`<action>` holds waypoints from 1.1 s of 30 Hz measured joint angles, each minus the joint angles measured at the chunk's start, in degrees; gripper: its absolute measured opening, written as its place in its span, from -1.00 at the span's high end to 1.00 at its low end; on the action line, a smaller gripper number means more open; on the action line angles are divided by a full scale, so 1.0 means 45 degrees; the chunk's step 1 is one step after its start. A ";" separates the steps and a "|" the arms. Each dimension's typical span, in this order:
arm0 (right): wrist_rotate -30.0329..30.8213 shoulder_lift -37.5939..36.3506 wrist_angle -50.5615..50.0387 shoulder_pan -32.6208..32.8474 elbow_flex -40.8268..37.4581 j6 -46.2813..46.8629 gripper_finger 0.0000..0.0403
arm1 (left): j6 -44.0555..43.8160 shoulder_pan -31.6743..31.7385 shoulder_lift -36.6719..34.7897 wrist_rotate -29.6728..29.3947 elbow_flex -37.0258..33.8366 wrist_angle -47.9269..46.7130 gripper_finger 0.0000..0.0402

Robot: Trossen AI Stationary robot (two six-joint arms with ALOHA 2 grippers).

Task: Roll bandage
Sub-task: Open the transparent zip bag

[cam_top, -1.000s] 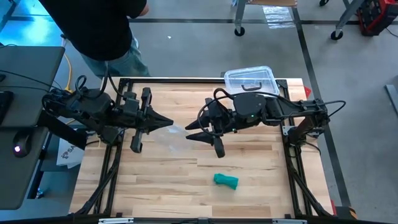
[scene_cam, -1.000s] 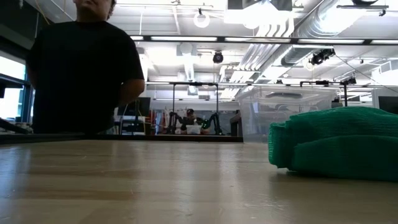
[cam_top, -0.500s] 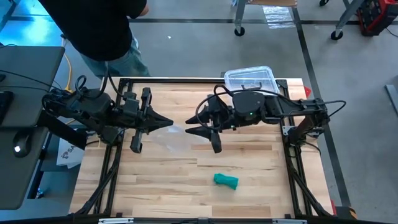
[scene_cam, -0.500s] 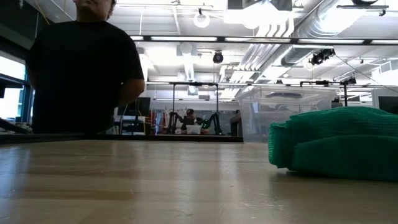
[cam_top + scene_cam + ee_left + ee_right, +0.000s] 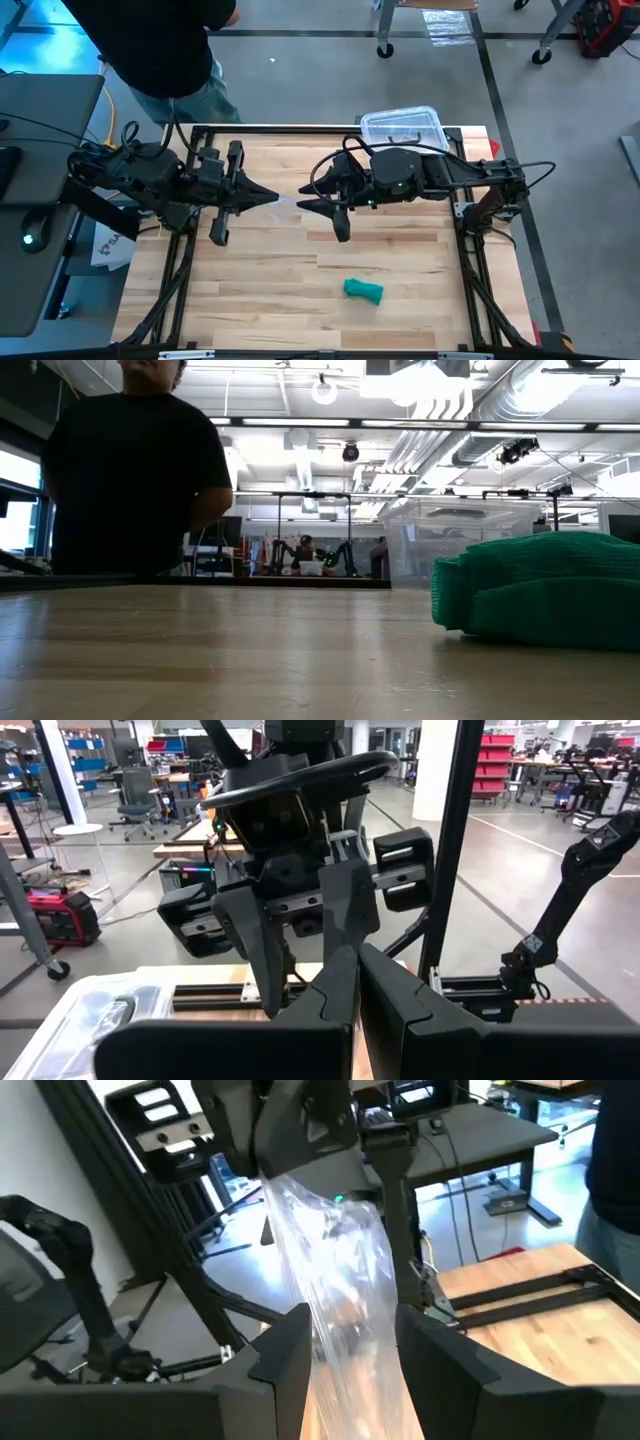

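Note:
The bandage [image 5: 363, 290], a small green roll, lies on its side on the wooden table near the front edge; in the low view the bandage [image 5: 540, 595] fills the right. Both grippers are raised above the table's far half, tips facing each other. A crinkly clear plastic bag [image 5: 287, 205] spans between them. My left gripper [image 5: 272, 196] is shut at one end of the bag. My right gripper [image 5: 303, 208] has the bag [image 5: 340, 1270] between its fingers. Neither gripper is near the bandage. My left gripper, level and coming from the table's left, has the bag's end [image 5: 285, 1190] at its shut fingertips; its own wrist view does not show the clear film. My right gripper has its two fingers [image 5: 290, 1355] part open on either side of the bag, not yet pinching it, coming level from the table's right. The bag hangs clear of the table.
A clear plastic box [image 5: 402, 127] with a black handle stands at the table's far edge, right of middle. A person [image 5: 170, 50] in dark clothes stands beyond the far left corner. Bare wood lies around the bandage.
My right gripper has swung its fingertips a little toward the far edge and the left gripper, rolling slightly. The bag between the grippers has come up with it and sags less. The bandage and my left gripper have kept still.

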 joint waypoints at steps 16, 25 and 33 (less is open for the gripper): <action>-0.0252 0.0112 -0.0360 0.0000 0.0005 -0.2623 0.80 | -0.0178 0.0024 0.0348 -0.0021 0.0000 0.0385 1.00; -0.0354 0.0601 -0.4098 -0.0040 0.0005 -0.0618 1.00 | -0.1119 0.1852 0.0786 -0.0260 -0.0005 -0.0816 0.71; 0.4862 0.0345 -0.9238 -0.0291 0.0001 0.5431 1.00 | -0.2907 0.2862 0.0063 -0.0048 0.0000 -0.3824 0.29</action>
